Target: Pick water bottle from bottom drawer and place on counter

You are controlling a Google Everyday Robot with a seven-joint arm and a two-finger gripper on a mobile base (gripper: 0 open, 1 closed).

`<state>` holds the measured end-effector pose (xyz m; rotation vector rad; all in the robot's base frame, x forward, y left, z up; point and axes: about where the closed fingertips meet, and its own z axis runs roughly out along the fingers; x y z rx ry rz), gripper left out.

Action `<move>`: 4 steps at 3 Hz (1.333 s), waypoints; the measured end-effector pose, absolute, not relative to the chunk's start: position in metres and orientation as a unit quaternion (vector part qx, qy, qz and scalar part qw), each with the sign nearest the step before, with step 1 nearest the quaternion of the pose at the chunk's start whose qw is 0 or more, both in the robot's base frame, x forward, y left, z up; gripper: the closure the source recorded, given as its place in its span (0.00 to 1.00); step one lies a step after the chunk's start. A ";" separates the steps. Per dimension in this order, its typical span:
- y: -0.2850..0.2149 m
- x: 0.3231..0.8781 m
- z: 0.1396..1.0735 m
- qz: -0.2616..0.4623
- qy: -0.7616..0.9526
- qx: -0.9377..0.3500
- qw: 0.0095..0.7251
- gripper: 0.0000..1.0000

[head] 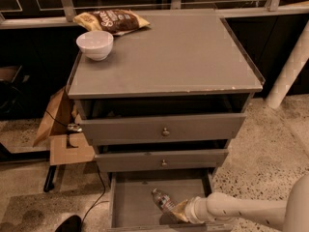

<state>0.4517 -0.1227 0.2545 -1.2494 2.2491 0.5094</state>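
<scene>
The bottom drawer point(130, 202) is pulled open and shows a plain grey inside. The water bottle point(162, 200) lies on its side in it, right of the middle, cap toward the back left. My gripper point(179, 210) reaches in from the right on a white arm, low in the drawer, right at the bottle's near end. Whether it grips the bottle does not show. The counter point(183, 52) is the flat grey cabinet top above.
A white bowl point(95, 44) and a chip bag point(112, 20) sit at the counter's back left. The two upper drawers point(164, 128) with round knobs stick out slightly. Cardboard point(63, 129) and a cable lie on the floor to the left. A white pole point(289, 66) stands at the right.
</scene>
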 end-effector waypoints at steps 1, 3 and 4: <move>-0.116 0.456 0.247 0.187 0.825 -0.461 0.267 1.00; -0.100 0.469 0.228 0.188 0.815 -0.471 0.281 0.59; -0.095 0.474 0.218 0.188 0.812 -0.473 0.285 0.44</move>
